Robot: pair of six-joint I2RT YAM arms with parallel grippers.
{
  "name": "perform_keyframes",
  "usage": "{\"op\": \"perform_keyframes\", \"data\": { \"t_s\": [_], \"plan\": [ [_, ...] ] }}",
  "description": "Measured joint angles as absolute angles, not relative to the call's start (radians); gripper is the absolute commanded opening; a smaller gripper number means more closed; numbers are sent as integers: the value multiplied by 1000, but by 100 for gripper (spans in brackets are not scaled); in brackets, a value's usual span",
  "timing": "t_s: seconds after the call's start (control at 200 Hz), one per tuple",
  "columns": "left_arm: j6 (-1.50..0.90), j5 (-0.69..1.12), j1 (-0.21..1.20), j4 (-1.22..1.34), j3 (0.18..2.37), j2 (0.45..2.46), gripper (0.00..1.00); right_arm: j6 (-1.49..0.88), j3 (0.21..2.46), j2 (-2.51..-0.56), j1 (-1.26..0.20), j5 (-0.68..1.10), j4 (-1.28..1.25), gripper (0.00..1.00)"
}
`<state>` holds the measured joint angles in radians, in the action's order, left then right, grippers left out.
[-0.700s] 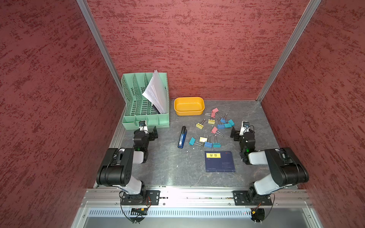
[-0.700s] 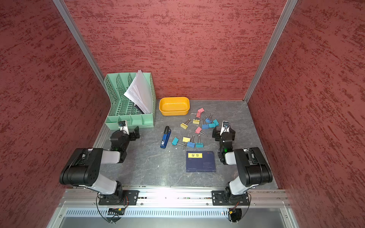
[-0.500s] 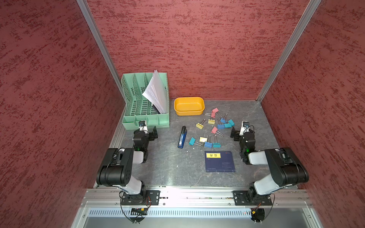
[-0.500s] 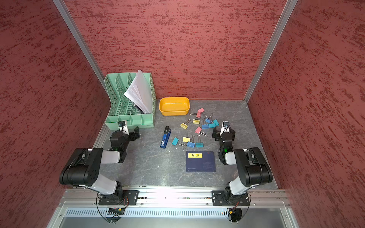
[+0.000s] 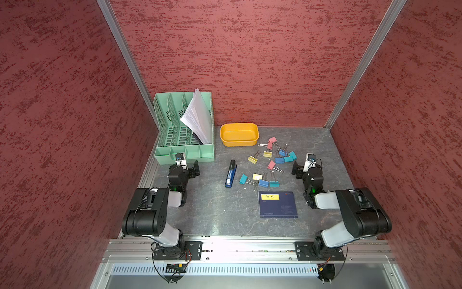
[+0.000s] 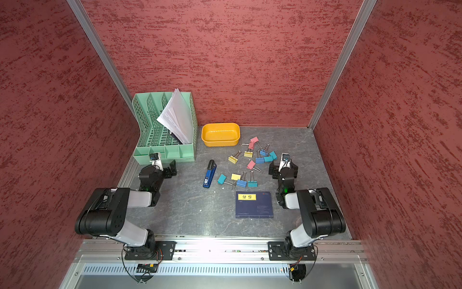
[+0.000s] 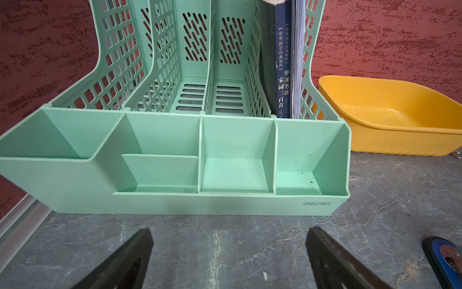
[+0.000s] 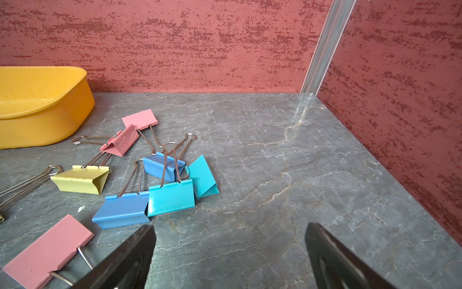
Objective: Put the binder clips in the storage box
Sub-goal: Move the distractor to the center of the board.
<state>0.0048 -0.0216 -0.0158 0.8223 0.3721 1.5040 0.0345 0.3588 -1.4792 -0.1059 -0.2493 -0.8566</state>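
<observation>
Several binder clips in pink, yellow, blue and teal lie loose on the grey table, one cluster (image 5: 280, 154) near the storage box and another group (image 5: 262, 180) closer to the front. The storage box (image 5: 239, 143) is a yellow tray at the back, with nothing in it. My right gripper (image 8: 230, 230) rests open just right of the clips, a teal clip (image 8: 171, 200) and a blue clip (image 8: 122, 212) lying close by its finger. My left gripper (image 7: 228, 232) is open over bare table in front of the green organizer, far from the clips.
A mint-green file organizer (image 5: 185, 150) with papers and books stands at the back left. A dark blue stapler (image 5: 230, 174) lies mid-table and a dark blue booklet (image 5: 278, 204) lies in front of the clips. Red walls close in three sides.
</observation>
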Motion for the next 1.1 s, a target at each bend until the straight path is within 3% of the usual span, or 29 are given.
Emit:
{"op": "perform_keyframes", "data": {
  "t_s": [0.135, 0.235, 0.356, 0.431, 0.726, 1.102],
  "plan": [
    [28, -83, 86, 583, 483, 1332, 96, -9, 574, -1254, -198, -259, -447, 98],
    [17, -134, 255, 407, 612, 1206, 96, -118, 815, -1153, -306, -236, -184, 98],
    [-26, -200, 495, 189, 770, 1187, 99, -268, 997, -1127, -551, -236, 86, 98],
    [-73, -212, 575, 69, 806, 1215, 98, -355, 1019, -1151, -694, -247, 218, 98],
    [-191, -244, 601, -225, 815, 1429, 90, -670, 884, -1331, -1046, -278, 533, 88],
    [-237, -210, 606, -228, 929, 1657, 87, -864, 817, -1420, -1145, -281, 515, 79]
  ]
}}
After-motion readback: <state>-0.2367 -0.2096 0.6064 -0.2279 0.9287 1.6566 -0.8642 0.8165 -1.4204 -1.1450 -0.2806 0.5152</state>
